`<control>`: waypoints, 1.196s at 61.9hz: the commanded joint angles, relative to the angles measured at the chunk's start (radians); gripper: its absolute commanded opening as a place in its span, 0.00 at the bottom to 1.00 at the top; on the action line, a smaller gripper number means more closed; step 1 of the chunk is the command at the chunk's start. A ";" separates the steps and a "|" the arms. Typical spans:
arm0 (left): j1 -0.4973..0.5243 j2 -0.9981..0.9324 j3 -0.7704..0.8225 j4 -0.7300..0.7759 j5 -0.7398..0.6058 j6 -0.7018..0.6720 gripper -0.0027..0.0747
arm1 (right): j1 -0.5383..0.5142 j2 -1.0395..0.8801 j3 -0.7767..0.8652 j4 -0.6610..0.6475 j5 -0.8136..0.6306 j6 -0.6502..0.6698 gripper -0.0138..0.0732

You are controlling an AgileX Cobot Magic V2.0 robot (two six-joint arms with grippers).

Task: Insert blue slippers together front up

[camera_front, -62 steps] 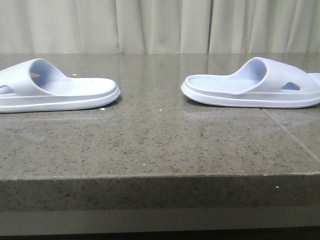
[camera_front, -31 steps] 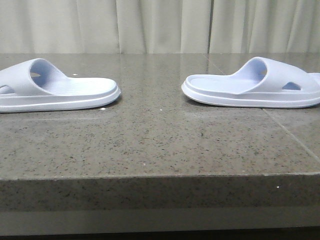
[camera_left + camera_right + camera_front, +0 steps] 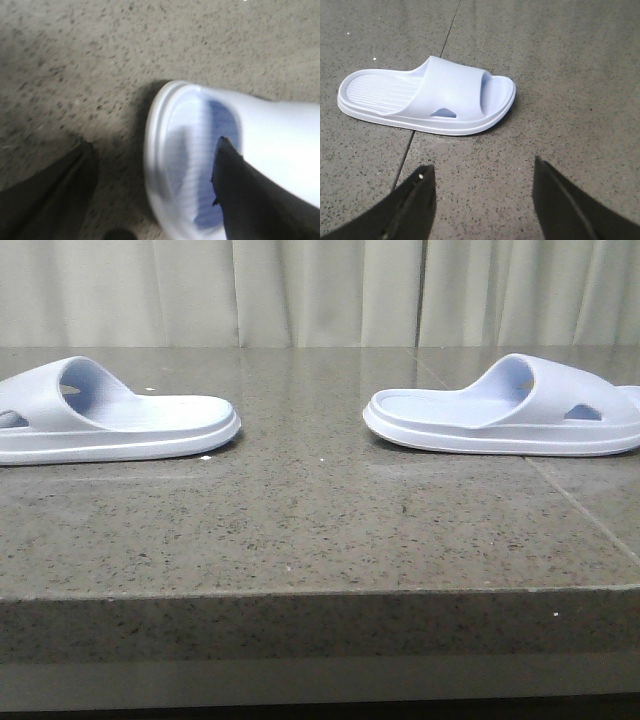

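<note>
**2 slippers flat on the stone table, both grippers spread and empty**

The 2 blue slippers lie sole-down on the speckled stone table (image 3: 300, 530), well apart. In the front view, the left slipper (image 3: 110, 420) sits at the left edge of the picture and the right slipper (image 3: 510, 410) at the right edge; their heels face each other across the bare middle of the table and their straps stand toward the outer sides.

Left wrist view: the left slipper (image 3: 200, 155) appears blurred, seen end-on and close. The left gripper (image 3: 152, 192) has its 2 dark fingers (image 3: 55, 195) spread wide; the rounded end of the slipper lies between them, with one finger overlapping its footbed and the other over bare table. Whether either finger touches it cannot be told.

Right wrist view: the right slipper (image 3: 427, 95) lies whole in view, ribbed footbed up, with an oval hole in the side of its strap. The right gripper (image 3: 482, 195) hangs above the table with its fingers (image 3: 415, 200) parted and holding nothing; the slipper lies beyond the fingertips, clearly apart from them. A seam in the stone runs beneath the slipper.

A pale curtain (image 3: 320, 290) hangs behind the table.
</note>
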 commanded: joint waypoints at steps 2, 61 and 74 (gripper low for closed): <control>-0.016 0.003 -0.025 -0.053 -0.001 0.010 0.64 | -0.006 0.013 -0.035 -0.010 -0.071 0.000 0.68; -0.018 -0.019 -0.066 -0.082 0.155 0.059 0.01 | -0.006 0.013 -0.030 -0.010 -0.071 0.000 0.68; -0.039 -0.189 -0.041 -0.156 0.169 0.092 0.01 | -0.006 0.013 -0.030 -0.010 -0.072 0.000 0.68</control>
